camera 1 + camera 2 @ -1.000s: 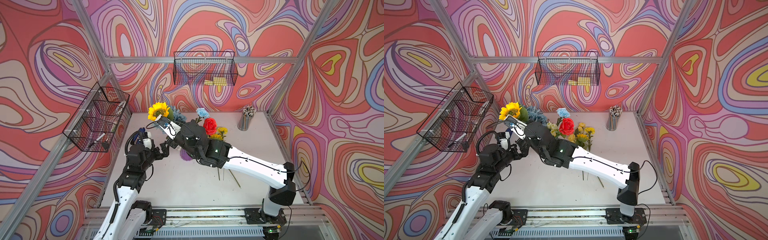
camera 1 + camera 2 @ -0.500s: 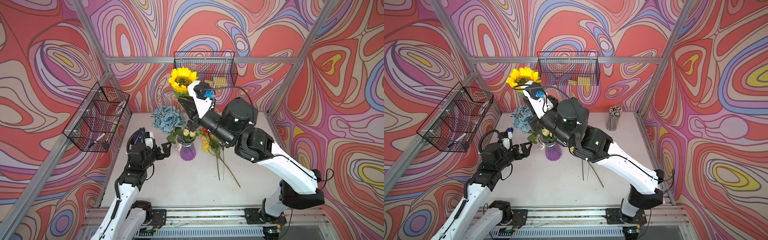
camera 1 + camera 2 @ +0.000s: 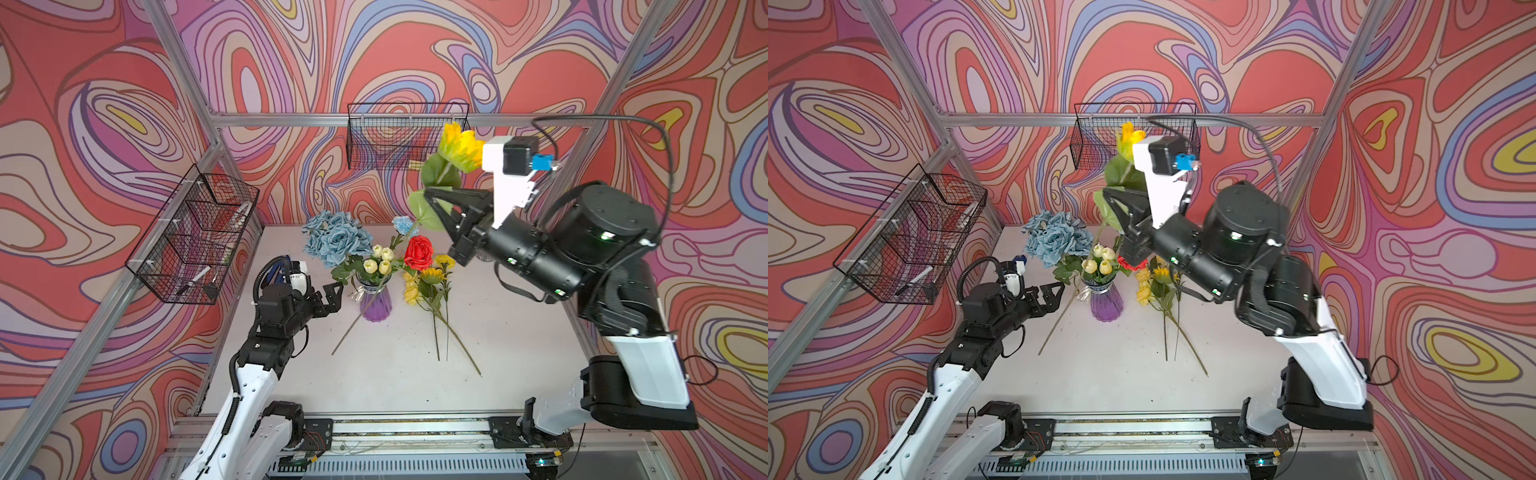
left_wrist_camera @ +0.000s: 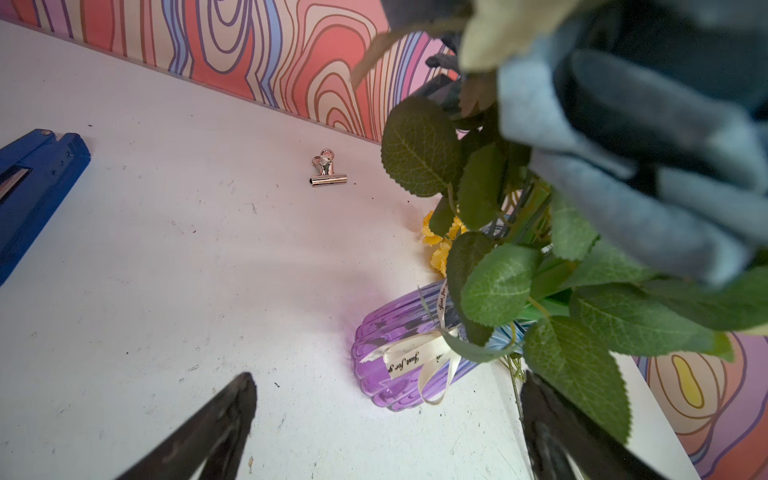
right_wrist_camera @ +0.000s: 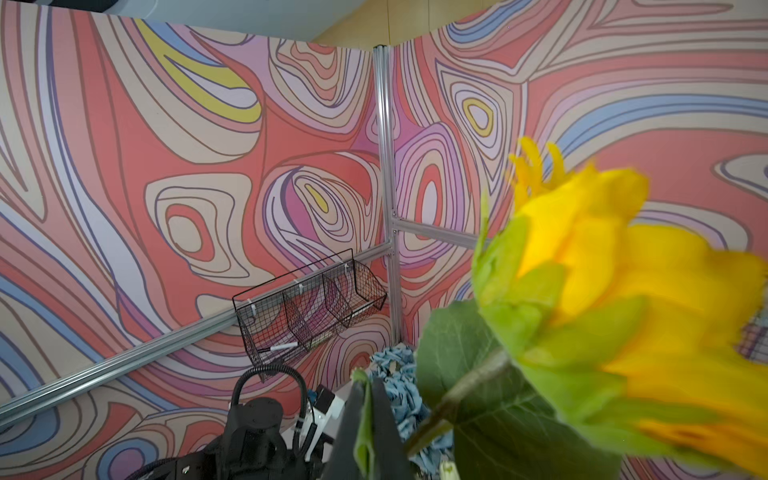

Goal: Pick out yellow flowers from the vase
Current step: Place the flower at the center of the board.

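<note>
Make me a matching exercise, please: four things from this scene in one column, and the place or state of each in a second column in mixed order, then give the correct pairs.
Things
1. big sunflower
2. cream tulip buds
3. yellow rose spray
4. left end effector

Places or states
A. standing in the purple vase
B. open, beside the vase, holding nothing
C. raised high, gripped by the shut right end effector
D. lying on the table, outside the vase

Pairs: 1-C, 2-A, 3-D, 4-B.
</note>
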`<state>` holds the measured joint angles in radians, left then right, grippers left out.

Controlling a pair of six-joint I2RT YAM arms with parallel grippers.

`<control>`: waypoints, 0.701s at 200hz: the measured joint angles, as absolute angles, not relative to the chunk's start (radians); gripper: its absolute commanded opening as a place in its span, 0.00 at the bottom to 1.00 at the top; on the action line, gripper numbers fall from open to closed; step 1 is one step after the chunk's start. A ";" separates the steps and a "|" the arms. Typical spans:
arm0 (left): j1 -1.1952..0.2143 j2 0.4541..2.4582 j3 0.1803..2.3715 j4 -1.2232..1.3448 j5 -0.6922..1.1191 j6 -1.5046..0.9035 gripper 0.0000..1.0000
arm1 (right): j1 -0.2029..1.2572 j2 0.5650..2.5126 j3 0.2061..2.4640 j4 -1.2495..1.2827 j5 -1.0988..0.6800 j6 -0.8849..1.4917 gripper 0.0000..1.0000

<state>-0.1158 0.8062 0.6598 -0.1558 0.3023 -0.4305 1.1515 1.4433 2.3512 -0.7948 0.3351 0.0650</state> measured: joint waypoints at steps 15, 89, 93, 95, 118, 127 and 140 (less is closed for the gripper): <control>-0.116 0.812 0.665 -0.156 0.309 -0.430 1.00 | 1.151 1.355 2.283 -0.865 0.398 0.118 0.00; -0.116 0.826 0.674 -0.155 0.330 -0.434 1.00 | 1.092 1.240 1.927 -1.152 0.647 0.297 0.00; -0.116 0.827 0.674 -0.155 0.333 -0.435 1.00 | 1.076 1.240 1.907 -1.157 0.648 0.299 0.00; -0.116 0.827 0.674 -0.155 0.333 -0.435 1.00 | 1.065 1.241 1.895 -1.159 0.644 0.299 0.00; -0.116 0.832 0.674 -0.154 0.340 -0.438 1.00 | 0.916 1.240 1.756 -1.154 0.584 0.292 0.00; -0.116 0.832 0.674 -0.155 0.340 -0.438 1.00 | 0.854 1.242 1.696 -1.138 0.549 0.280 0.00; -0.116 0.832 0.674 -0.155 0.340 -0.438 1.00 | 0.777 1.249 1.615 -1.109 0.487 0.260 0.00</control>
